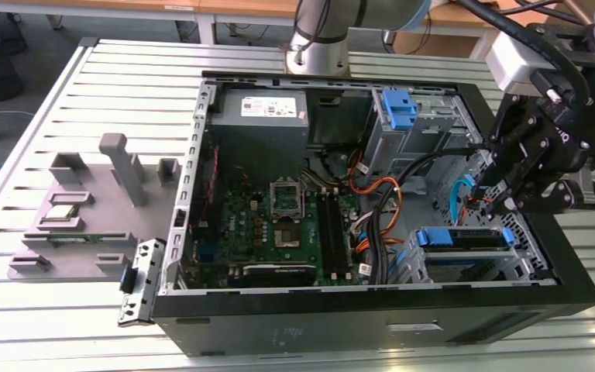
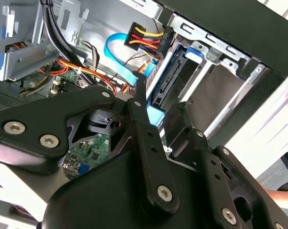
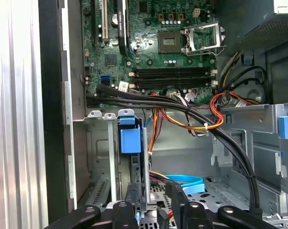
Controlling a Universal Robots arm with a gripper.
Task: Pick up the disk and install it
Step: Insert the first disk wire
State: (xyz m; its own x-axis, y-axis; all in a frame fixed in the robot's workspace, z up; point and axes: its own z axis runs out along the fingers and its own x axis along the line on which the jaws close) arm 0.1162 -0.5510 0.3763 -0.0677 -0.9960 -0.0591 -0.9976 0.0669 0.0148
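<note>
The disk [image 1: 463,237], in its blue carrier, sits in the lower grey drive cage [image 1: 530,263] at the near right corner of the open computer case. Its blue end handle [image 3: 131,139] faces the motherboard. My gripper [image 1: 499,203] hangs just above that cage, over the disk's cable end. In the first wrist view the gripper [image 3: 153,193] has its fingers apart; one finger lies over the disk's edge and cage floor shows through the gap. In the second wrist view the disk [image 2: 168,83] runs edge-on beyond the gripper [image 2: 160,102], with blue carrier plastic between the fingers.
A blue bracket [image 1: 399,108] tops the upper cage at the back right. Black, orange and blue cables [image 1: 401,194] loop between cages and motherboard [image 1: 276,225]. A grey fixture block [image 1: 80,209] and a loose latch plate [image 1: 140,279] lie on the slatted table at the exterior view's left.
</note>
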